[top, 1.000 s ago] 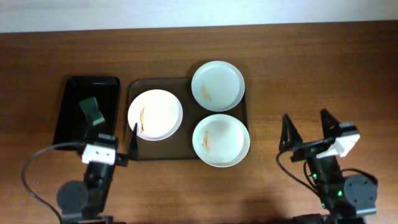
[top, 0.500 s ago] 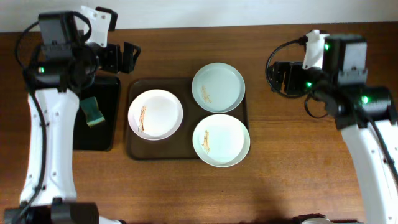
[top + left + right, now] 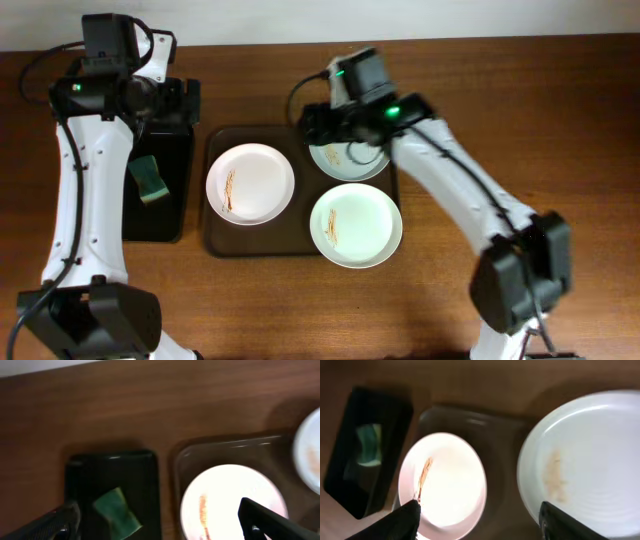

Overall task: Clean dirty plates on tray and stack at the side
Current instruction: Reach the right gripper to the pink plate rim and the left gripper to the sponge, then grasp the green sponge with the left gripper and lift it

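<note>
The right hand [image 3: 479, 507], fingers spread and gripping nothing, hangs right over the smeared plate [image 3: 600, 460] at the brown tray's [image 3: 215, 245] far right corner. The left plate [image 3: 250, 185] and near plate [image 3: 355, 225] lie on it too. The left hand [image 3: 159, 507], likewise spread and empty, sits by the table's [image 3: 520, 70] far left corner, with the green sponge [image 3: 150, 180] toward the near edge from it. Half a second ago the right arm was out toward the right edge; it has since swung in

Plates [image 3: 250, 184] lying on brown tray [image 3: 215, 243]
Three are sitting flat, showing orange-brown smears; near-right plate [image 3: 356, 225] is overhanging the rim.
</note>
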You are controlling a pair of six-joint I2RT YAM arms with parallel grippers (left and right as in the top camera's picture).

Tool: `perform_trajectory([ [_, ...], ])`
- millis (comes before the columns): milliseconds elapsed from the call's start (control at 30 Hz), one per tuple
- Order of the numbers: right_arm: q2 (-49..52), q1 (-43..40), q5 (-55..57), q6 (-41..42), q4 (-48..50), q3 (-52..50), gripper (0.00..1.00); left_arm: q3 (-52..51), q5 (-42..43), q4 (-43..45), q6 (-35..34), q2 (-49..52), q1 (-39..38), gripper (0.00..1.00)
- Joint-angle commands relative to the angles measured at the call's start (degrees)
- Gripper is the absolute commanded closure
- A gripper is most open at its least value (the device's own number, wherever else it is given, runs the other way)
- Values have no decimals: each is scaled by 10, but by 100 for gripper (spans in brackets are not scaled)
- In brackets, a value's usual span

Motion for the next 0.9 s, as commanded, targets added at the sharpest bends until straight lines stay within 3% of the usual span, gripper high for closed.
perform_trajectory([
  [0,61,55,83,17,32,8,33,9,-31,-3,-20,50,0,1],
  [133,120,83,80,18,54,8,46,9,4,-19,-144,75,46,1],
  [267,156,87,82,63,52,7,52,9,51,-44,-143,75,98,7],
  [300,166,88,74,68,50,7,57,9,43,-46,-143,75,100,17],
  [333,173,88,62,95,37,7,63,9,35,-48,-143,75,100,19],
  [500,196,95,34,119,30,7,68,-22,35,-48,-143,98,100,21],
  [567,196,95,35,119,31,7,81,-30,35,-48,-143,123,100,25],
  [600,196,95,35,121,31,7,94,-30,35,-47,-143,138,100,32],
  [700,196,95,35,121,31,7,96,-31,35,-37,-143,164,100,48],
  [800,196,95,37,121,31,7,96,-33,24,-23,-148,192,100,53],
  [867,196,95,37,121,31,7,96,-35,-45,-24,-193,212,100,55],
])
